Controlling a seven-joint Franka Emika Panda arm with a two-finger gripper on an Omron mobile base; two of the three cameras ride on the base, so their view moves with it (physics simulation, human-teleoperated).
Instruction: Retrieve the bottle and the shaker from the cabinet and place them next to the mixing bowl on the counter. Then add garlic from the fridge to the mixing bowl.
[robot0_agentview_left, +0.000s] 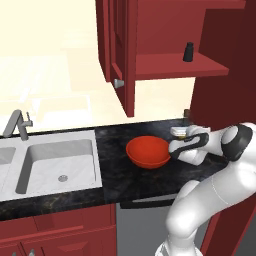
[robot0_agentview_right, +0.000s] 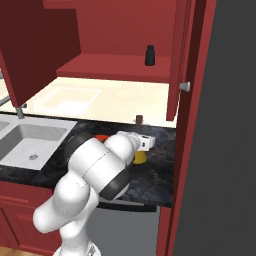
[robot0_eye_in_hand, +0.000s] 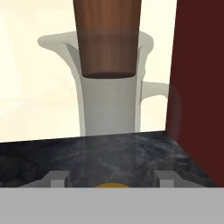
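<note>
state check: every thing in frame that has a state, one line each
cabinet: door open
shaker: upright on the cabinet shelf
bottle: upright on the counter beside the mixing bowl, stopper in
mixing bowl: upright, looks empty
gripper: fingers either side of the bottle's base, contact unclear
sink: basin empty, no water running

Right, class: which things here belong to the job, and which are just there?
Job:
bottle, at the gripper
shaker, on the cabinet shelf
bowl
counter

Just there:
sink
tap
</note>
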